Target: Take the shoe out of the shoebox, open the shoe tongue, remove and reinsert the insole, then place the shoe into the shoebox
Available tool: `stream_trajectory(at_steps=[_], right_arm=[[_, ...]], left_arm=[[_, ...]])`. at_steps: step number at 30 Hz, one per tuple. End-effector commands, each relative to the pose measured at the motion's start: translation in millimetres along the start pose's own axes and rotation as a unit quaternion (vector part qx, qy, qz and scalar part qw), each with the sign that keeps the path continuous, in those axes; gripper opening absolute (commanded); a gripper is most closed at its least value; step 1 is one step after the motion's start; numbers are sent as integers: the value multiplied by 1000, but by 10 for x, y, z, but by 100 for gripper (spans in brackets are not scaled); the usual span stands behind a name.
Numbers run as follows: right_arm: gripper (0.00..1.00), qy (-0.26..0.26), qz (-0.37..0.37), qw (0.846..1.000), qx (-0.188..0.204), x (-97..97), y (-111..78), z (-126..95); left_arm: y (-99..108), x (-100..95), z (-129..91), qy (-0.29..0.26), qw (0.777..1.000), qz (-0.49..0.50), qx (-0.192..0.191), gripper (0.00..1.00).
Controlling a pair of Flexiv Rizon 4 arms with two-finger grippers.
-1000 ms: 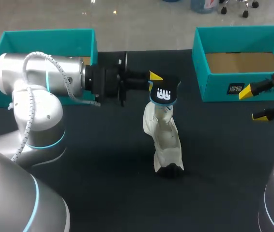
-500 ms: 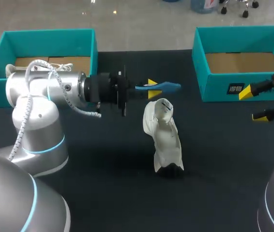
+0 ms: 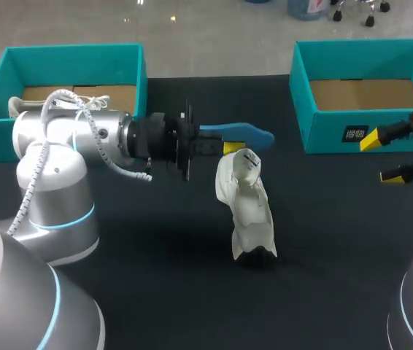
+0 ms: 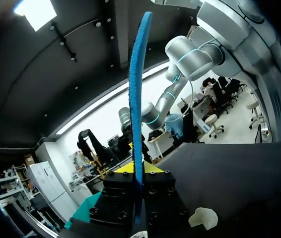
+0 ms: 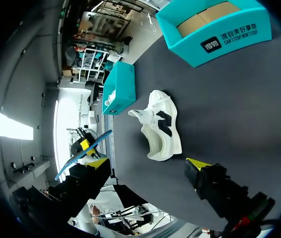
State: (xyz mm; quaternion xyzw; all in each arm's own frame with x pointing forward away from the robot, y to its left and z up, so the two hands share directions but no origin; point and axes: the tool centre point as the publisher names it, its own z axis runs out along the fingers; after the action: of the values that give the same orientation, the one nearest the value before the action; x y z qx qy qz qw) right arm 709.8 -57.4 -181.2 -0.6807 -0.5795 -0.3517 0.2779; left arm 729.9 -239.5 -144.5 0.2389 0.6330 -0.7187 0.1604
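Note:
A white shoe (image 3: 249, 208) lies on the black table near the middle, its opening towards the front; it also shows in the right wrist view (image 5: 161, 130). My left gripper (image 3: 226, 146) hovers at the back left of the shoe, shut on one end of a blue insole (image 3: 237, 133) that sticks out level to the right. In the left wrist view the insole (image 4: 137, 94) is seen edge-on, pinched in my left gripper (image 4: 136, 169), with part of the shoe (image 4: 203, 217) below. My right gripper (image 3: 381, 158) hangs open and empty at the table's right edge, in front of the right shoebox (image 3: 305, 109).
A second teal box (image 3: 68, 57) stands at the back left, behind my left arm. In the right wrist view my right gripper (image 5: 148, 163) stands wide apart, with the shoe and both boxes (image 5: 215, 30) (image 5: 121, 89) ahead of it.
The left gripper has turned the insole from hanging face-on over the shoe's back end to showing its blue underside to the camera. The shoe and the right arm have not moved.

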Motion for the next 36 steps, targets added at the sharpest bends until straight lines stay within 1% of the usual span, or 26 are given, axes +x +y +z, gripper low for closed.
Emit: stream_trajectory(at_steps=[1,3,5,6,9,13,15,16,21,23,26,29,33,36], right_arm=[[100,-1,1,1000,0,2,-9,-1],[100,-1,1,1000,0,2,-9,-1],[100,-1,1,1000,0,2,-9,-1],[100,-1,1,1000,0,2,-9,-1],[100,-1,1,1000,0,2,-9,-1],[100,-1,1,1000,0,2,-9,-1],[100,-1,1,1000,0,2,-9,-1],[100,-1,1,1000,0,2,-9,-1],[100,-1,1,1000,0,2,-9,-1],[100,-1,1,1000,0,2,-9,-1],[100,-1,1,1000,0,2,-9,-1],[100,-1,1,1000,0,2,-9,-1],[100,-1,1,1000,0,2,-9,-1],[100,-1,1,1000,0,2,-9,-1]], left_arm=[[-52,121,-67,7,1000,-23,-10,0],[-67,195,-99,8,1000,-23,-18,0],[-71,274,-120,12,999,-29,-17,0],[-58,312,-129,16,999,-31,-25,0],[-1,423,-147,27,999,-27,-37,0],[94,551,-170,41,997,-10,-66,0],[140,602,-188,42,997,-10,-69,0],[168,629,-204,44,996,-13,-78,0],[313,765,-264,45,995,-37,-78,0],[366,801,-266,42,996,-44,-71,0],[449,828,-254,40,995,-53,-70,0],[552,849,-240,41,995,-53,-77,0],[632,845,-236,34,994,-57,-81,0],[720,832,-257,19,994,-68,-78,0]])
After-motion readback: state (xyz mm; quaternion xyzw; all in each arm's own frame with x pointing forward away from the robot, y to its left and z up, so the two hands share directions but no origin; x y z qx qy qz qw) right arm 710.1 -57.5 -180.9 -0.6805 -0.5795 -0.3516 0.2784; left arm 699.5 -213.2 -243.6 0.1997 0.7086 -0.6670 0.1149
